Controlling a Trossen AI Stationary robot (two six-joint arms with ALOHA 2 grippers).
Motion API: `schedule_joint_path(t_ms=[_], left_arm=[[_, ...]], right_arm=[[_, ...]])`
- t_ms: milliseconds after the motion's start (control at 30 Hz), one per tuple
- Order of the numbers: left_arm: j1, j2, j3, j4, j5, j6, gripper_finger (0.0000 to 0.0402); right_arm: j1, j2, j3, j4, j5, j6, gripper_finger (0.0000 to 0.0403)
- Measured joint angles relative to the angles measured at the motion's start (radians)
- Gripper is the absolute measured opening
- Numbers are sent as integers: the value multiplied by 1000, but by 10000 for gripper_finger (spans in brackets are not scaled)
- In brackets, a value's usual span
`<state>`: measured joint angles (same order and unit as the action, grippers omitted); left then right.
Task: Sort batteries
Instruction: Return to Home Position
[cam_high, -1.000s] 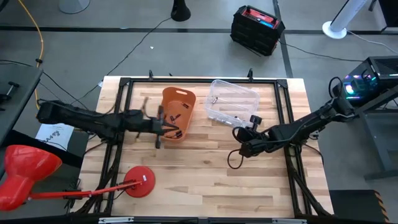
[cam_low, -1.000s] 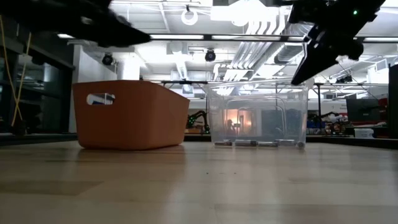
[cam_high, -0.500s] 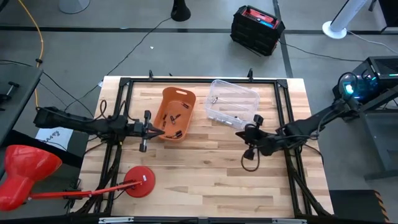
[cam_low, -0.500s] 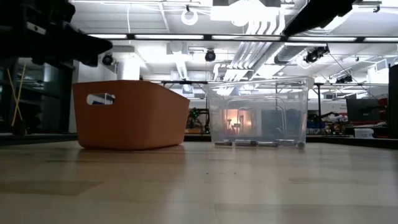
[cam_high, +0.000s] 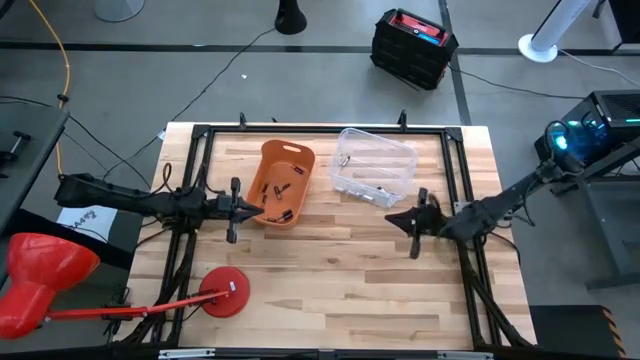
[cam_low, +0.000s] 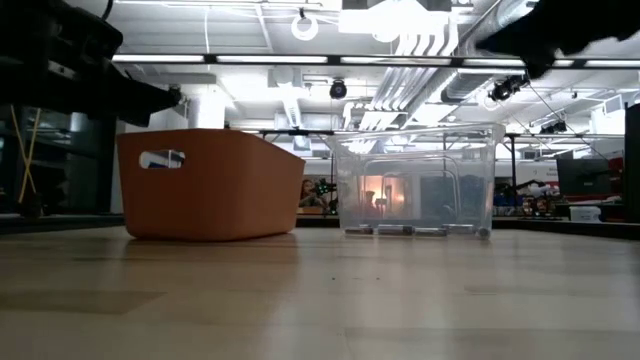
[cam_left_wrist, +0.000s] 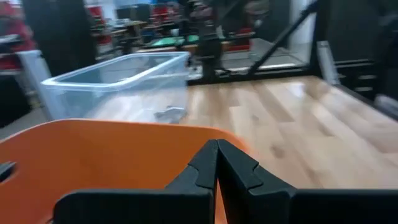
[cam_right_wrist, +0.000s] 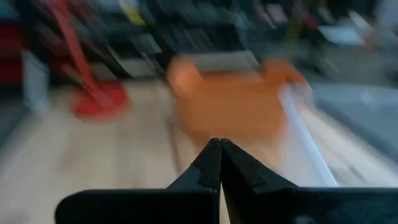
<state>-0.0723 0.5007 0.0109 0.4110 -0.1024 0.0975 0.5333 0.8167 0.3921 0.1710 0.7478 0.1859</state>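
Looking down, saw a wooden table (cam_high: 330, 290) carrying an orange bin (cam_high: 268, 152) beside a transparent bin (cam_high: 348, 134). Found left gripper (cam_high: 258, 208) beside the orange bin and right gripper (cam_high: 392, 215) near the transparent bin, both pinched together. Spotted small dark batteries (cam_high: 282, 213) scattered inside the orange bin, and silvery cells (cam_low: 410, 230) lying along the transparent bin's floor.

Bright ceiling lights (cam_low: 260, 59) glare across the low view.

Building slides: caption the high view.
Batteries sit in the orange bin and clear bin; left pincer and right pincer, both shut, hover alongside.
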Motion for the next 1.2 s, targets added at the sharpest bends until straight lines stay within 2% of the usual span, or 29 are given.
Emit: schedule_joint_path(t_ms=[100, 167, 367, 467, 533, 833, 967, 1067, 1200], left_arm=[[0, 0, 0, 0, -59, 1, 0], [0, 0, 0, 0, -68, 0, 0], [0, 0, 0, -3, -66, 1, 0], [0, 0, 0, -3, -66, 1, 0], [0, 0, 0, -3, -66, 0, 0], [-1, 0, 1, -3, -65, 1, 0], [-1, -17, 1, -7, -65, 1, 0], [-1, -68, 1, -15, -65, 2, 0], [-1, -170, 1, -42, -65, 2, 0]], right_arm=[[-108, -71, -88, 297, -285, -202, 0], [-206, -101, -110, 366, -460, -265, 0], [-518, -110, -112, 232, -787, -246, 0], [-613, -104, -126, 196, -916, -233, 0], [-642, -103, -162, 213, -944, -253, 0], [-660, -106, -368, 446, -935, -259, 0], [-660, -107, -372, 405, -922, -292, 0], [-660, -106, -369, 370, -872, -385, 0], [-660, -101, -377, 367, -861, -547, 0]])
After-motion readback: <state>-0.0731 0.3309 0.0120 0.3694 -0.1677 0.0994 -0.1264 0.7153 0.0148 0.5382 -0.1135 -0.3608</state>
